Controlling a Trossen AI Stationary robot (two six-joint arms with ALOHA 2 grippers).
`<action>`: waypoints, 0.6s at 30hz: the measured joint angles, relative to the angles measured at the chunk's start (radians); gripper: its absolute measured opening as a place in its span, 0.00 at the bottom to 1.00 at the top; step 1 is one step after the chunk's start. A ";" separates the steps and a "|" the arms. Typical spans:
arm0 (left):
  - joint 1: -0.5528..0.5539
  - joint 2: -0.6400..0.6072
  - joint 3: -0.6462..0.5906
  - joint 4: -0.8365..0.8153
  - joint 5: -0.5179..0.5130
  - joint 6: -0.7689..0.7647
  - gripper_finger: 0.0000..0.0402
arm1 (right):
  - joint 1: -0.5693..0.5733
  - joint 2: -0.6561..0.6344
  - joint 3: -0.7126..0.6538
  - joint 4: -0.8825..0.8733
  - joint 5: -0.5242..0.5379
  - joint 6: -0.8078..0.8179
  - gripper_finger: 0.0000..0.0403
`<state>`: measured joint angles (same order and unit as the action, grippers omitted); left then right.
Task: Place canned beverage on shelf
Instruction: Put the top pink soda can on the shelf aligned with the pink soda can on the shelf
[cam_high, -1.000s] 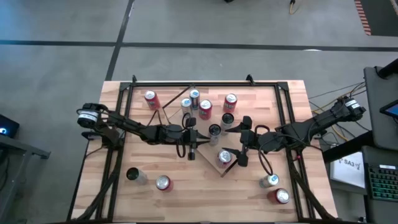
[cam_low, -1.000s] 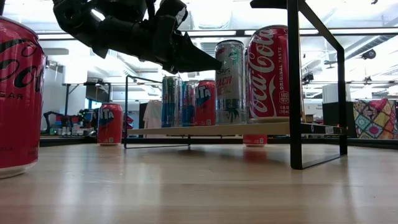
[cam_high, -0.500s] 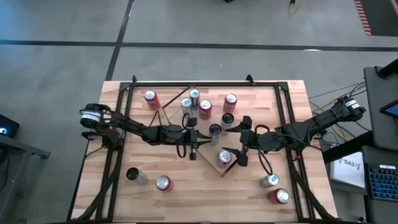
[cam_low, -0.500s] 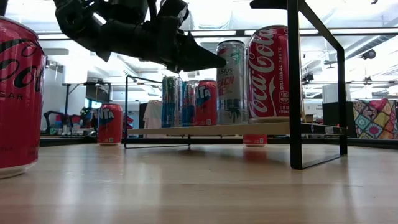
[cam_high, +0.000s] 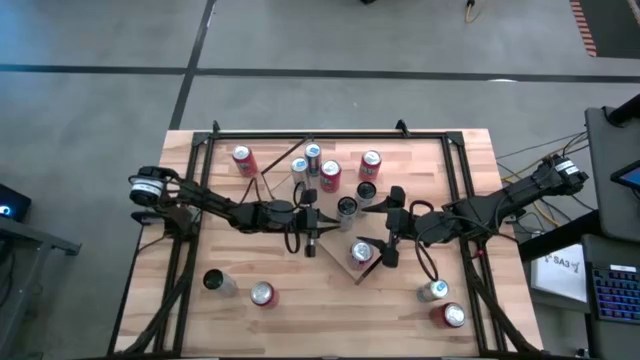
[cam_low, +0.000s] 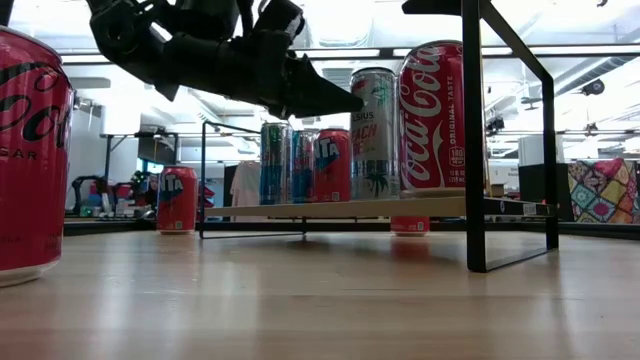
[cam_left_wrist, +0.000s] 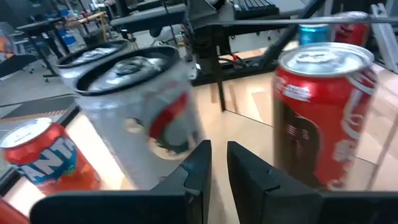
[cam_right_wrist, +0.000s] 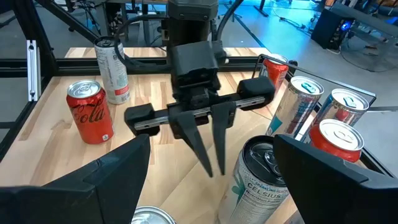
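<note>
The left gripper holds its fingers nearly pressed together, gripping nothing. Just ahead of it stand a silver Celsius can and a red Coca-Cola can; to one side sits an orange Fanta can. The right gripper is spread wide, empty, facing it. The shelf, a light-wood board, carries the Celsius and Coca-Cola cans; only the low view shows it raised off the table.

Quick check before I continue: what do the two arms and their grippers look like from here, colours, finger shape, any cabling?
Both arms are dark, slim and jointed, each with a black cable looping near the wrist. The left gripper has a boxy black body, a crossbar and two long fingers tapering to points. The right gripper is equally black, its fingers broad and matte. I can make out no markings.
</note>
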<state>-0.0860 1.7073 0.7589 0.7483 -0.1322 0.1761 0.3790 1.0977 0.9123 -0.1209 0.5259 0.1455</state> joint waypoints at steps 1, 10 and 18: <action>-0.003 -0.003 0.000 -0.005 0.000 -0.001 0.09 | 0.000 0.000 0.000 0.000 0.000 -0.001 0.81; -0.032 -0.079 0.000 -0.138 -0.135 0.007 0.09 | 0.000 0.000 0.000 0.000 0.000 -0.005 0.81; -0.028 -0.106 0.000 -0.191 -0.230 0.061 0.09 | 0.000 0.000 0.000 0.000 0.000 -0.007 0.81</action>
<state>-0.1143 1.6016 0.7589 0.5570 -0.3619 0.2374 0.3790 1.0977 0.9123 -0.1209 0.5260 0.1387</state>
